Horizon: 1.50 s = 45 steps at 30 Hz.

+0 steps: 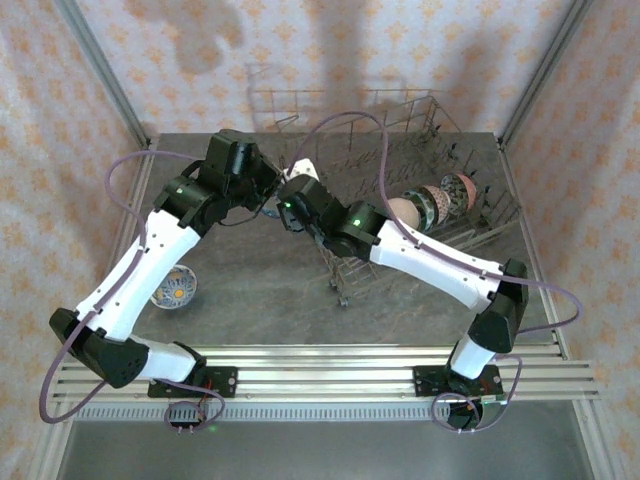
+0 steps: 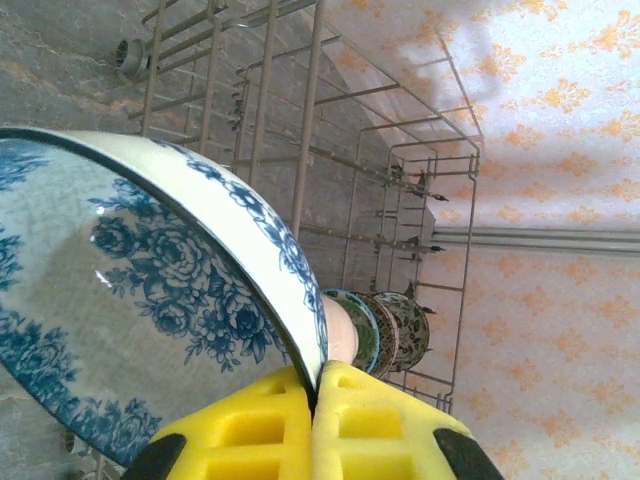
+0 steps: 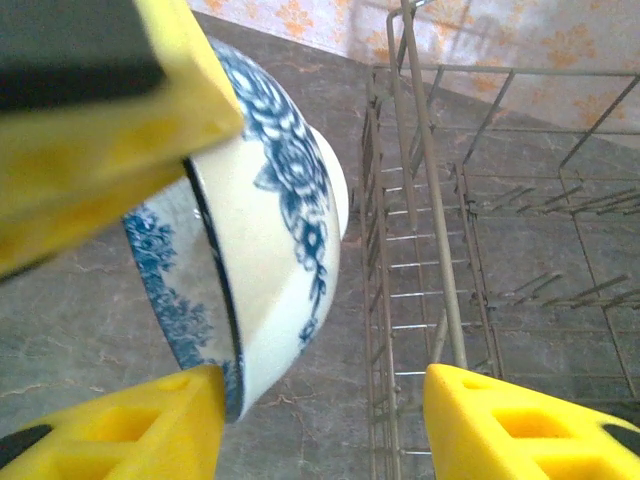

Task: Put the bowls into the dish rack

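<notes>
A blue-and-white floral bowl (image 2: 150, 290) hangs in the air just left of the dish rack (image 2: 300, 120). My left gripper (image 2: 315, 385) is shut on its rim, one yellow finger inside and one outside. In the right wrist view the same bowl (image 3: 270, 230) sits tilted between the fingers of my right gripper (image 3: 325, 420), which is open; its left finger (image 3: 130, 430) touches the rim and the right one stands well clear. Both grippers meet at the rack's left side (image 1: 268, 195) (image 1: 288, 207). Four bowls (image 1: 405, 212) (image 1: 432, 203) (image 1: 458, 190) stand on edge in the rack (image 1: 440, 130).
Another patterned bowl (image 1: 173, 288) lies on the grey table near the left arm's forearm. The rack's tall wire wall (image 3: 440, 250) stands close to the right of the held bowl. The right arm reaches across the rack's front corner.
</notes>
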Each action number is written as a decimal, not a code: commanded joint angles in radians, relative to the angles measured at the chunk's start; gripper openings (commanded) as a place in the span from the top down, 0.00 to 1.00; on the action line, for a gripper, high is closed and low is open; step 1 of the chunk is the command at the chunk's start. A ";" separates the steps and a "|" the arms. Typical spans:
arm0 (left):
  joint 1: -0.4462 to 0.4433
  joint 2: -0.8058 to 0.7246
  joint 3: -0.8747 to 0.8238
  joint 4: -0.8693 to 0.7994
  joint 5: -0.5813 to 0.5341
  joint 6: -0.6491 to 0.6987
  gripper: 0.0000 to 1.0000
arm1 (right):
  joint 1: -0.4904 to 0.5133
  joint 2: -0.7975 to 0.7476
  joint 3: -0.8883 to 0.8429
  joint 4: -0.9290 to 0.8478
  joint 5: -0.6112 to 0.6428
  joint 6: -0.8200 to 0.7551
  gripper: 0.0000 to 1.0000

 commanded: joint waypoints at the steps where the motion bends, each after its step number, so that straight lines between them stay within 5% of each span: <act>1: -0.011 -0.035 0.026 0.051 -0.002 -0.004 1.00 | -0.006 0.007 0.009 0.036 0.077 0.026 0.49; 18: -0.020 -0.065 -0.029 0.094 -0.007 -0.059 1.00 | -0.004 0.054 0.026 0.112 0.144 0.068 0.71; 28: -0.020 -0.057 -0.036 0.100 0.003 -0.053 1.00 | 0.001 0.056 0.024 0.119 0.141 0.049 1.00; 35: -0.019 -0.062 -0.036 0.091 -0.007 -0.046 1.00 | 0.002 0.034 0.012 0.132 0.174 0.064 1.00; 41: -0.019 -0.068 -0.036 0.095 -0.018 -0.025 0.78 | 0.001 0.042 0.066 0.048 0.251 0.110 1.00; 45: -0.016 -0.076 -0.019 0.089 -0.032 0.000 0.42 | -0.014 0.055 0.117 -0.019 0.263 0.150 1.00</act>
